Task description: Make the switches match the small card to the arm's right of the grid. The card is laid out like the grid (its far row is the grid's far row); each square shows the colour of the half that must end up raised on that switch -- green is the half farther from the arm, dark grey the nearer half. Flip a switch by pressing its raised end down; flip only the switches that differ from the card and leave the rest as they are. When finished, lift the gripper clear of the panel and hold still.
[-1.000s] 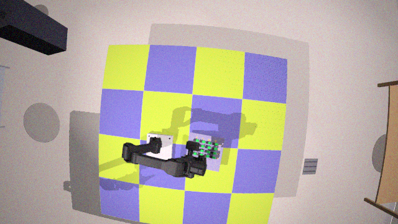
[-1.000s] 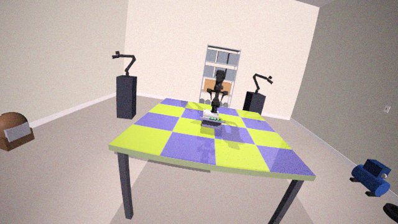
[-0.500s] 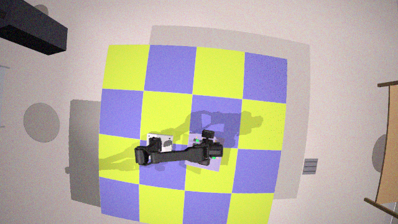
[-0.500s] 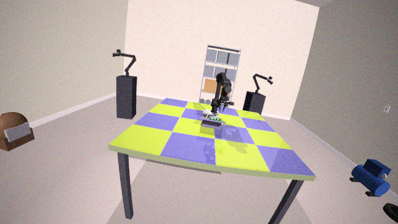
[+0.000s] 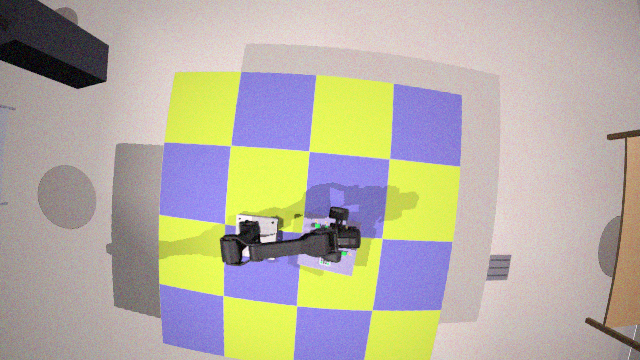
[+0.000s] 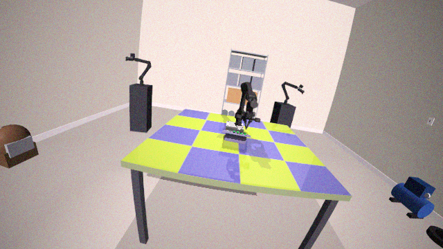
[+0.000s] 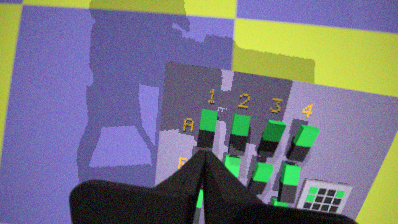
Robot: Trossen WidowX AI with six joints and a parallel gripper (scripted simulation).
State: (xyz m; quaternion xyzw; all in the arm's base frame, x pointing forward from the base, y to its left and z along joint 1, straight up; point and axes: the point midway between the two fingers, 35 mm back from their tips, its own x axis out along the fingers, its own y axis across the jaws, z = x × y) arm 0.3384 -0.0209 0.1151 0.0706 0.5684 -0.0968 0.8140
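The switch panel (image 5: 346, 270) (image 7: 360, 125) is a pale slab with green and dark switches, rows lettered and columns numbered. In the wrist view, switches A1 (image 7: 208, 121), A2 (image 7: 241, 125), A3 (image 7: 274, 131) and A4 (image 7: 306, 135) show in the far row. My gripper (image 7: 204, 156) is shut and empty, its tips over the near end of A1 in that view; contact cannot be told. The fingers hide B1 and much of the nearer rows. The card (image 7: 325, 198) (image 5: 325, 262) shows green at both ends of its far row and at the left of its second row; its near edge is cut off.
The checkered table (image 5: 270, 110) (image 6: 211, 160) carries the white base plate (image 5: 270, 227) of the arm beside the panel. The arm hides part of the panel in the top view. Two other arms stand on dark pedestals (image 6: 140, 108) (image 6: 283, 114) beyond the table.
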